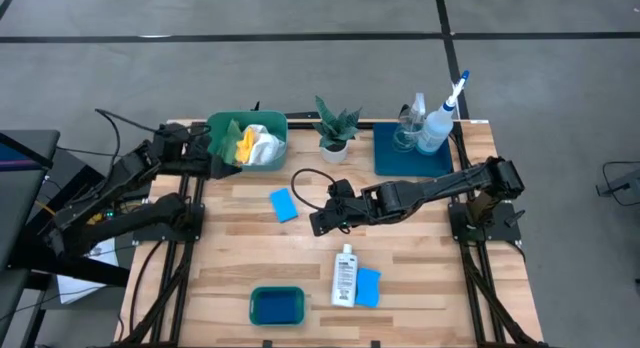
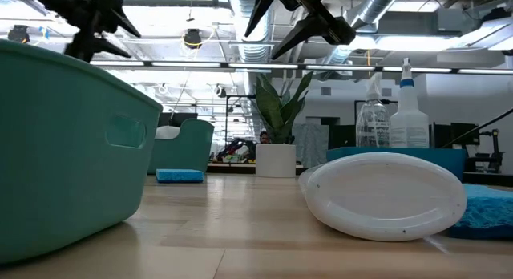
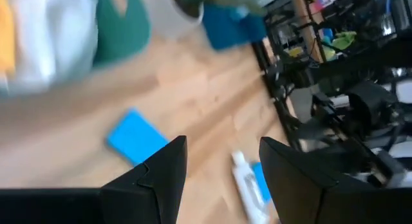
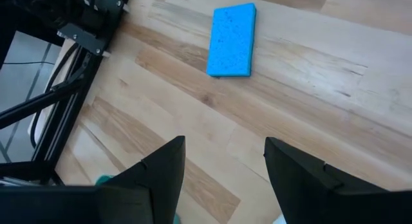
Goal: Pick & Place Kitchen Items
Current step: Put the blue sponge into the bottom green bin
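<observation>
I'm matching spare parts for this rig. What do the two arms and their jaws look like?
Both arms are dark, near-black jointed links on black frame bases. A black cable loops out over the table beside the right arm. The left gripper and right gripper each have two matte black, wedge-shaped fingers.

left gripper [image 3: 222, 169] fingers apart, nothing between. below: blue sponge [image 3: 136, 136] on wood table [image 3: 193, 102], small white bottle [image 3: 248, 185] lying flat nearby.

Light: bright, even, from ceiling strip lamps [image 2: 417, 42] in the low view.
Glare: lamps wash out to white.
Shadows: soft, faint on the pale wooden counter [image 1: 420, 248].
Blur: left wrist view partly smeared.
Focus: near teal plastic tub [image 2: 64, 151] soft.
</observation>
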`<state>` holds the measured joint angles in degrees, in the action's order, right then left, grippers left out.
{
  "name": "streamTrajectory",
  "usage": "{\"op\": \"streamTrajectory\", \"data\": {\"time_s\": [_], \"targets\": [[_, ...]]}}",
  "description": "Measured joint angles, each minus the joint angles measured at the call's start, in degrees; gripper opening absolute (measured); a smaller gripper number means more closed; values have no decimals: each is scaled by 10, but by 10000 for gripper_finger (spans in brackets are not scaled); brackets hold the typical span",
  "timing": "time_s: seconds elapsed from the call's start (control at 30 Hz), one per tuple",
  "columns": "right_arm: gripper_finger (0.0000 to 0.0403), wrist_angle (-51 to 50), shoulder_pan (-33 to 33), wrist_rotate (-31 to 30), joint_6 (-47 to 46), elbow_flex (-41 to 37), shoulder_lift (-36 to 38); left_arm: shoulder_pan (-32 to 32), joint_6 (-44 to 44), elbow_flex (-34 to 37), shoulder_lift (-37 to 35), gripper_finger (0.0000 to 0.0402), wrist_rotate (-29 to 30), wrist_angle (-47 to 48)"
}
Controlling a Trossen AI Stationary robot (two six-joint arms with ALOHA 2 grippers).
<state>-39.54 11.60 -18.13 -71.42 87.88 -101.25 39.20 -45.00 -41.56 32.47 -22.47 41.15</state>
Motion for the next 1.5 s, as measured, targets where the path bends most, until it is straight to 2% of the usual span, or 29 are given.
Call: {"op": "streamTrajectory", "data": {"time_s": [0.17, 0.5, 0.63, 0.8, 1.17, 1.3, 1.5], "targets": [[205, -1, 0, 0, 3, 0, 0, -52, -77, 0, -5, 191, 9, 47], [205, -2, 0, 0, 9, 0, 0, -176, -271, 45, -5, 191, 116, 63], [205, -1, 0, 0, 9, 0, 0, -240, -352, 78, -5, 191, 182, 38], [205, -2, 0, 0, 9, 0, 0, -317, -443, 121, 4, 191, 264, -44], [205, -3, -2, 0, 24, 0, 0, -437, -567, 189, 125, 191, 375, -194], [205, -3, -2, 0, 25, 0, 0, -443, -590, 190, 181, 191, 401, -214], [205, -3, -2, 0, 31, 0, 0, -442, -594, 190, 263, 191, 405, -274]]}}
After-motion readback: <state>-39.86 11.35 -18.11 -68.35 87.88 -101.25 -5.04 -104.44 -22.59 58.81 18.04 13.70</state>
